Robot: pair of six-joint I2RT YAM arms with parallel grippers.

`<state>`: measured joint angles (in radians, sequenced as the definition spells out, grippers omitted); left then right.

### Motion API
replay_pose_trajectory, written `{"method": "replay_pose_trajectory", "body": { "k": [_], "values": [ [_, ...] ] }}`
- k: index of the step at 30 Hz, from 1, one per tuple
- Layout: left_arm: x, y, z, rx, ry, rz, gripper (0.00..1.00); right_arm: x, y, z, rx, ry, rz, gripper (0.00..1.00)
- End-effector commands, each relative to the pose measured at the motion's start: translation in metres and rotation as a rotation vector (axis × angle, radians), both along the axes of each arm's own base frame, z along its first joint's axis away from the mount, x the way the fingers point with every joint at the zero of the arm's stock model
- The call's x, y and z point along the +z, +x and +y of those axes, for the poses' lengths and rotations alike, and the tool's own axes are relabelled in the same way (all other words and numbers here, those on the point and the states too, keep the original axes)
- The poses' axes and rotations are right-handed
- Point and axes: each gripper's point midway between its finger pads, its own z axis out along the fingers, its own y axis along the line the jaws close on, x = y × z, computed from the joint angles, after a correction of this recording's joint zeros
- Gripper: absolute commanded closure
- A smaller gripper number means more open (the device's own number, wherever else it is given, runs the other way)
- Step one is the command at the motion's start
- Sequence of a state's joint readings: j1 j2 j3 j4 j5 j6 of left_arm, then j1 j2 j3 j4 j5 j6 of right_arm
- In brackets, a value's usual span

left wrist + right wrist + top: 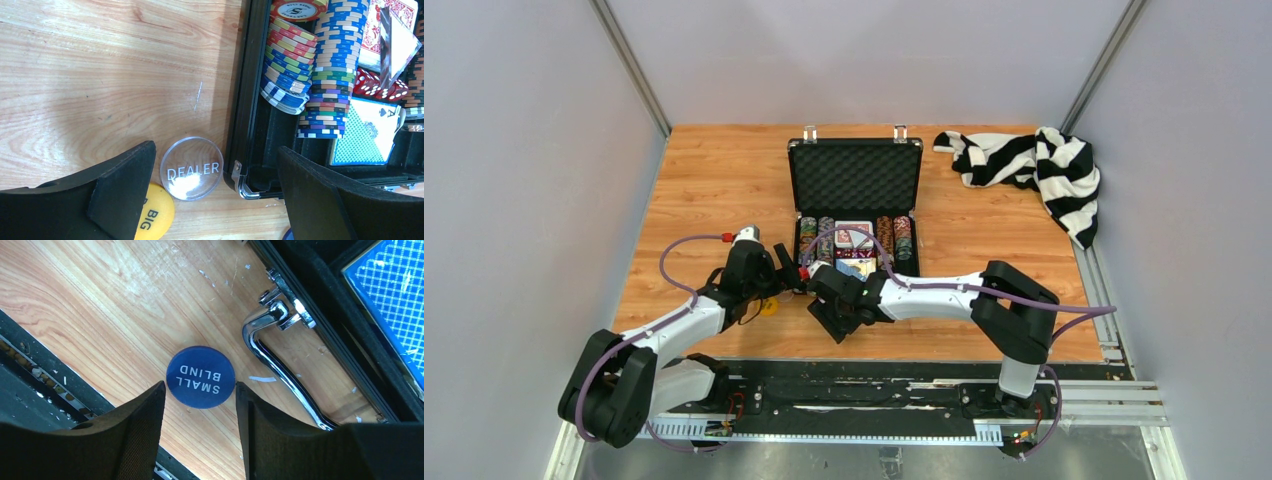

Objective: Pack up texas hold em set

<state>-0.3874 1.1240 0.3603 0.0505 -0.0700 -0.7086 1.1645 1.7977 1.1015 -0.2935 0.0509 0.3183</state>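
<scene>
The black briefcase [854,170] lies open at mid-table, its tray holding rows of poker chips [335,65], red dice [372,82] and card decks [370,132]. My left gripper [215,148] is open at the case's front left corner [245,185]. A clear DEALER button [191,168] and a yellow BIG button [155,217] lie on the wood between its fingers. My right gripper [200,385] is open low over the table. Its tips flank the near edge of a blue SMALL BLIND button [200,376], which lies flat beside the chrome handle [280,355].
A black-and-white striped cloth [1034,165] is bunched at the back right corner. The table's front edge and black rail [40,375] run just in front of my right gripper. Both arms crowd together in front of the case [824,285].
</scene>
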Motion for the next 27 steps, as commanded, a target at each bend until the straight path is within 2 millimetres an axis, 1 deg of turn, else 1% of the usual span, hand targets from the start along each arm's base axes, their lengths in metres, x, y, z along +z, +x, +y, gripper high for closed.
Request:
{"method": "replay_pose_trajectory", "body": {
  "k": [1,3,4,5,7,11,17,23,27],
  "values": [
    [-0.0048,-0.0025,0.0025,-0.006,0.006,0.009,0.05,-0.0085,0.0003,-0.0063,-0.006,-0.030,0.011,0.49],
    [-0.0050,-0.0028,0.0023,-0.007,0.005,0.010,0.05,-0.0104,0.0008,-0.0064,-0.008,-0.036,0.010,0.50],
    [-0.0047,-0.0027,0.0023,-0.007,0.005,0.009,0.05,-0.0113,0.0015,-0.0065,-0.011,-0.040,0.009,0.48],
    [-0.0048,-0.0028,0.0024,-0.007,0.005,0.009,0.05,-0.0128,0.0021,-0.0070,-0.017,-0.044,0.008,0.42],
    [-0.0052,-0.0033,0.0026,-0.008,0.007,0.009,0.05,-0.0142,0.0026,-0.0049,-0.017,-0.043,0.014,0.36],
    [-0.0050,-0.0036,0.0029,-0.008,0.008,0.009,0.05,-0.0146,0.0026,-0.0007,-0.011,-0.033,0.018,0.35],
    [-0.0056,-0.0040,0.0029,-0.010,0.009,0.010,0.05,-0.0153,0.0016,0.0013,-0.006,-0.022,0.026,0.38],
    [-0.0063,-0.0037,0.0019,-0.011,0.003,0.010,0.05,-0.0154,-0.0011,-0.0031,-0.009,-0.023,0.031,0.49],
    [-0.0071,-0.0037,0.0009,-0.014,-0.001,0.012,0.05,-0.0137,-0.0014,-0.0035,-0.009,-0.019,0.030,0.53]
  ]
}}
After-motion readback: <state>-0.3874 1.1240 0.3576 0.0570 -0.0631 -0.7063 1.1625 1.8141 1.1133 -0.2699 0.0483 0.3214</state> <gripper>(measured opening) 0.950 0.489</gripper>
